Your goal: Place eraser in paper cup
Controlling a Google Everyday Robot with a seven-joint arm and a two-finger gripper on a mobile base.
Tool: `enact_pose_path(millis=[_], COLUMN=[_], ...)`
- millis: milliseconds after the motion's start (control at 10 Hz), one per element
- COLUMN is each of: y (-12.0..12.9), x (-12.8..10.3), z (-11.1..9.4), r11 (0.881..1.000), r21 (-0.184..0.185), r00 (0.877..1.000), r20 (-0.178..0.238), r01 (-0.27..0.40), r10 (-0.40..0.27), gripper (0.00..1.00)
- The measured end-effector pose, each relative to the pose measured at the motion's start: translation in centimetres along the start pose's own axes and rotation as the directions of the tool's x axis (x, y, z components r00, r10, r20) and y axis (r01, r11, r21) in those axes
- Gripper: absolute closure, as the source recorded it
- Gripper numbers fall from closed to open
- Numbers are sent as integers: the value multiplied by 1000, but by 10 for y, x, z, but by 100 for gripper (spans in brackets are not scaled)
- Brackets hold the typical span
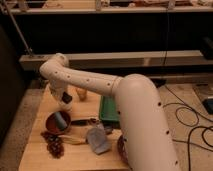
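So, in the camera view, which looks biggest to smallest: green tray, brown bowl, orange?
1. Green tray.
2. Brown bowl.
3. Orange, partly hidden by the arm, so its size is less sure.
The gripper hangs at the table's far left, beside the orange.

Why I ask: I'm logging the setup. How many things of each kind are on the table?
Bowls: 2, a brown bowl and a purple bowl
Tray: 1
Cloth: 1
Orange: 1
Cup: 1
Grapes: 1 bunch
Brush: 1
Total: 8, unclear small bits left out
The gripper hangs over the cup, rear left.
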Motion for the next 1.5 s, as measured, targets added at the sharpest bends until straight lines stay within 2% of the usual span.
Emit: enact_pose_path(millis=[500, 600, 1500], y=[5, 6, 5], x=[5, 4, 5], z=[1, 2, 2], r11=[1000, 1000, 1000], r21=[-23, -24, -23], r00=[1000, 1000, 1000], r20=[17, 19, 18], r01=[-12, -14, -13], r10=[12, 14, 14], gripper=[30, 25, 23])
